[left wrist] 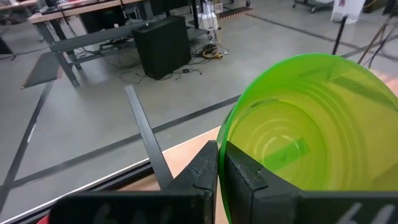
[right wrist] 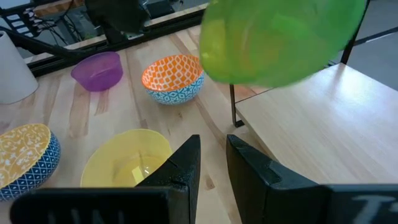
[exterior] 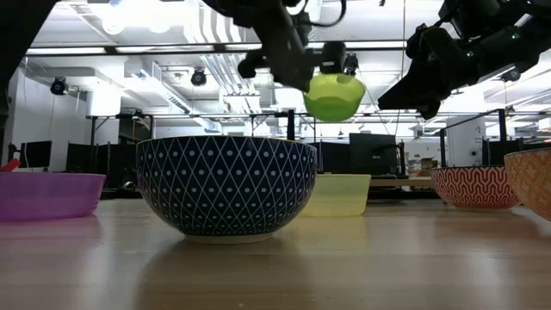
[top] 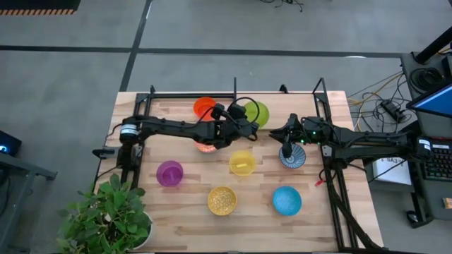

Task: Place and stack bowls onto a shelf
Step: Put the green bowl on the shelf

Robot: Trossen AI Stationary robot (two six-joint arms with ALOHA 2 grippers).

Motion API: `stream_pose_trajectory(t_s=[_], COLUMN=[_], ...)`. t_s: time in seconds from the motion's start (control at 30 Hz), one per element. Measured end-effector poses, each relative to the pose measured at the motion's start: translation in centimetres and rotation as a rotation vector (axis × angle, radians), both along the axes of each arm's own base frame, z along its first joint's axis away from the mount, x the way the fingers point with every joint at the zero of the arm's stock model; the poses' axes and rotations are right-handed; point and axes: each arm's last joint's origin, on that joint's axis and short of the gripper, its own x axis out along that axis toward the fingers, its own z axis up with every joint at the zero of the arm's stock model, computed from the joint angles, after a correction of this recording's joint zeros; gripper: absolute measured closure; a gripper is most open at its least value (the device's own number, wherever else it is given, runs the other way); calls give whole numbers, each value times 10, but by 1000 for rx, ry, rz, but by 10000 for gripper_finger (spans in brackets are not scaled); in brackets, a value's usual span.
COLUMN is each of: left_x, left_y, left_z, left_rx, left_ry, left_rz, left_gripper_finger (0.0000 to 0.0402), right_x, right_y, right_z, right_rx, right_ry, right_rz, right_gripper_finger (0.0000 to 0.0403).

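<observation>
The left gripper (left wrist: 217, 171) has its fingers pinched on the rim of the green bowl (left wrist: 311, 130), one finger inside the wall and one outside. The bowl hangs in the air above the shelf (right wrist: 323, 118), near the red-orange bowl (top: 204, 108). The right gripper (right wrist: 211, 158) holds nothing, its fingers a narrow gap apart. It hovers over the blue-and-white bowl (top: 292, 157), beside the shelf.
</observation>
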Motion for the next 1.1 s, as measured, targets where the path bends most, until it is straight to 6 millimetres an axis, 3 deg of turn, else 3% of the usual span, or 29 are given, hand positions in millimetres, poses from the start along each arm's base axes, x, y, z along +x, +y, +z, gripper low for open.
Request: stream_pose_trajectory(t_s=[0.37, 0.83, 1.1], left_x=[5, 6, 7], left_y=[11, 6, -2], left_z=[-12, -12, -16], left_rx=[-2, -21, -82], left_ry=[7, 4, 43], left_rz=[21, -19, -124], left_gripper_finger=[401, 402, 402], right_x=[0, 0, -1], right_y=[0, 2, 5], right_z=[0, 0, 29], right_rx=[0, 28, 136], right_ry=[0, -7, -137], right_rz=[0, 52, 106], right_gripper_finger=[335, 335, 335])
